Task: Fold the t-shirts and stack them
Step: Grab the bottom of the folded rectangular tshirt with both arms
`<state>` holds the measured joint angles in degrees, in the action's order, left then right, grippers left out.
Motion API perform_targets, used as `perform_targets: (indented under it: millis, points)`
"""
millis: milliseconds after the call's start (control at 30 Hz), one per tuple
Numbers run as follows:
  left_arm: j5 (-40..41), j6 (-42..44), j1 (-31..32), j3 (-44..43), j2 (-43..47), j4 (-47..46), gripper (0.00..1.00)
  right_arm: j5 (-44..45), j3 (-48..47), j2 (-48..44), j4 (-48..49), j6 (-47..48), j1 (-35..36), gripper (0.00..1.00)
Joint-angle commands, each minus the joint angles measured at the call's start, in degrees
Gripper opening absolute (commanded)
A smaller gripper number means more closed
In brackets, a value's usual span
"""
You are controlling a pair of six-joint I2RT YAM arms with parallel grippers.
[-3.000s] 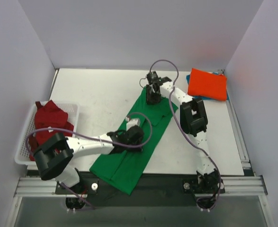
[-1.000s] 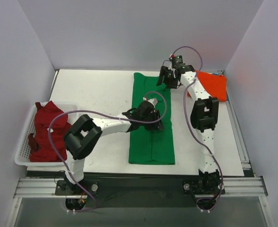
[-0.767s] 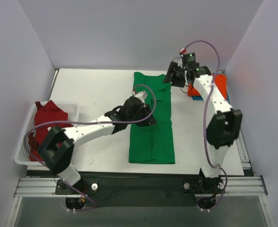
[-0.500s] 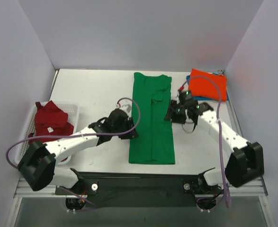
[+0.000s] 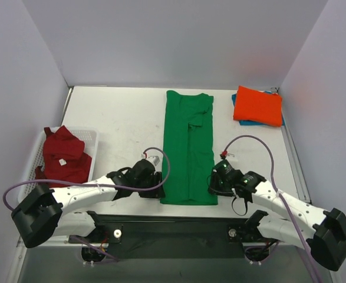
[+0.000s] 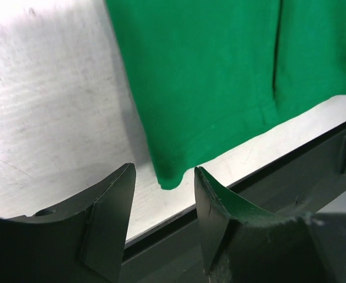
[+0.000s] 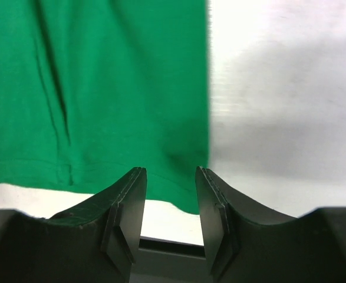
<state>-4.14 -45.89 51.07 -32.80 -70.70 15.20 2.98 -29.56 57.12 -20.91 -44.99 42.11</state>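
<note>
A bright green t-shirt [image 5: 187, 147] lies as a long folded strip down the middle of the table, its hem near the front edge. My left gripper [image 5: 156, 192] sits at the hem's left corner, jaws open. In the left wrist view that green corner [image 6: 170, 177] pokes between the left gripper's [image 6: 164, 183] fingers without touching them. My right gripper [image 5: 211, 186] is open at the hem's right corner. In the right wrist view the green cloth [image 7: 102, 88] lies just ahead of the right gripper [image 7: 170, 180], unpinched. An orange-red folded t-shirt [image 5: 257, 106] rests on a blue one [image 5: 266, 122] at the back right.
A white slatted basket [image 5: 92, 134] at the left edge holds crumpled dark red t-shirts [image 5: 63, 156]. The table's front edge and a dark rail [image 6: 267, 177] run directly below both grippers. Bare tabletop [image 5: 119, 118] stretches left of the green shirt.
Both arms have drawn back from the middle and far end of the green shirt to its near hem corners. The shirt, diagonal earlier, now lies straight.
</note>
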Motion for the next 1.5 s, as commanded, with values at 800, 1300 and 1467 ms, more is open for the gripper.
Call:
perform_targets:
  millis: [800,1300,1467]
  points:
    - [3.7,-7.8,6.5,5.2,-4.1,-8.1,0.35,-10.2,18.9,-19.6,1.5,-16.2,-9.5,0.37]
    - [4.7,-9.0,9.4,5.0,1.8,-2.5,0.0,-15.9,18.1,-23.7,-7.7,-15.0,-7.6,0.0]
    - [5.2,-10.7,12.6,6.2,7.3,1.1,0.0,-15.3,16.8,-29.6,-14.2,-17.9,-2.0,0.0]
